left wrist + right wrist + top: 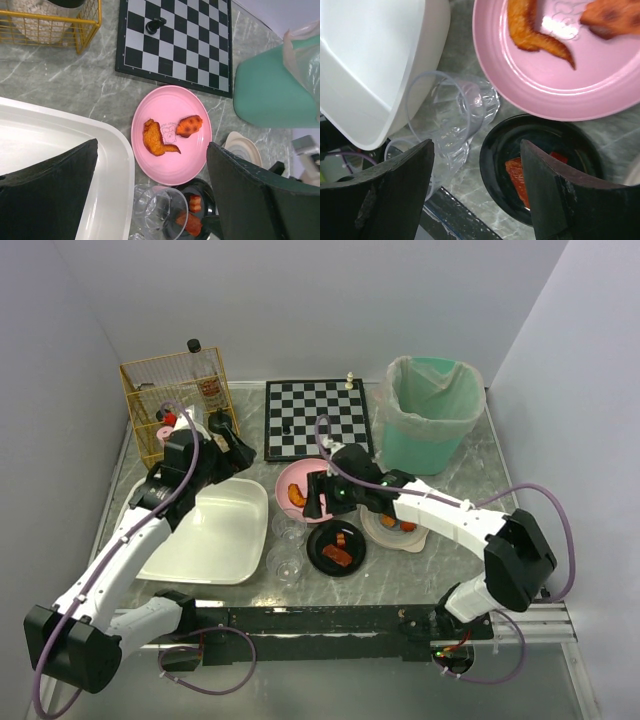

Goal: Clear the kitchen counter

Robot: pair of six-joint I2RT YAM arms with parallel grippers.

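Observation:
The grey marble kitchen counter (455, 478) holds a pink plate (287, 481) with two fried pieces, a black plate (321, 540) with red food pieces, a cream plate (390, 533) with food, and two clear glasses (287, 532). My left gripper (226, 433) is open and empty, high above the counter between the wire basket and the white tub (215, 535). My right gripper (318, 496) is open and empty, hovering over the near edge of the pink plate (560, 95), between a glass (452, 115) and the black plate (540, 145).
A chessboard (318, 418) with a black piece (155, 23) and a white piece lies at the back. A green lined bin (430, 415) stands at back right. A yellow wire basket (175, 400) with a bottle (207, 380) stands at back left.

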